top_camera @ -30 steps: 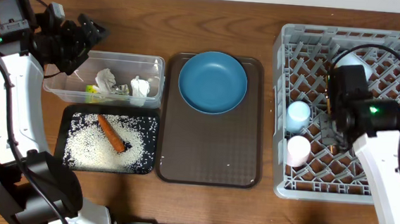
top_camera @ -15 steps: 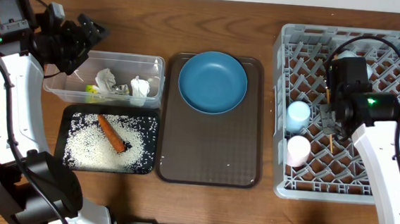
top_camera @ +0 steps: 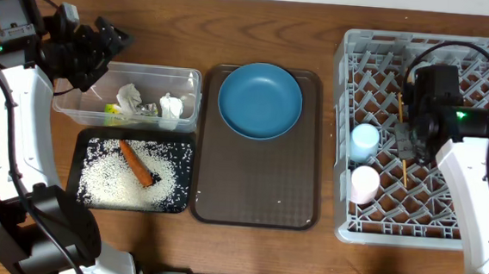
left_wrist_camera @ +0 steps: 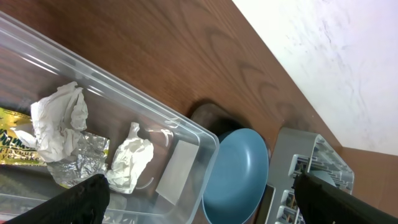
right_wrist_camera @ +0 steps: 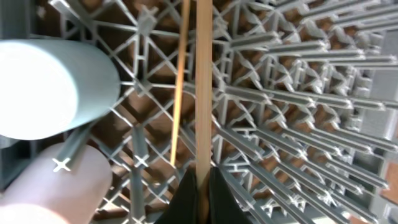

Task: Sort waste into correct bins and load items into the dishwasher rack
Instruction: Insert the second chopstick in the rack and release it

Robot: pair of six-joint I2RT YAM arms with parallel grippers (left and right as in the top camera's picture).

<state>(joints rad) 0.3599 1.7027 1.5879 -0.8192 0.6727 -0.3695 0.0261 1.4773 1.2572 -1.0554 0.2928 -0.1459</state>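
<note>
My right gripper [right_wrist_camera: 203, 177] is shut on a wooden chopstick [right_wrist_camera: 203, 93] and holds it over the grey dishwasher rack [top_camera: 485, 145]; a second, thinner chopstick [right_wrist_camera: 180, 81] lies beside it. A light-blue cup [top_camera: 364, 141] and a pinkish-white cup [top_camera: 365, 184] lie in the rack's left side. My right arm hides the white bowl. The blue plate [top_camera: 260, 100] rests on a brown serving tray [top_camera: 256, 190]. The clear tub [top_camera: 192, 81] holds napkins [top_camera: 129, 97] and a yellow-green wrapper [top_camera: 111, 108]. The black tray [top_camera: 184, 204] holds rice and a carrot [top_camera: 137, 162]. My left gripper [left_wrist_camera: 199, 199] is open and empty above the tub's far left.
The tub and the black tray stand one behind the other at the table's left, against the serving tray's left edge. Bare wooden table [top_camera: 333, 40] runs between the serving tray and the rack. The right arm's cable [top_camera: 458, 50] loops over the rack.
My right arm has moved toward the back of the rack with the chopstick, covering the white bowl. The left arm has not moved.
</note>
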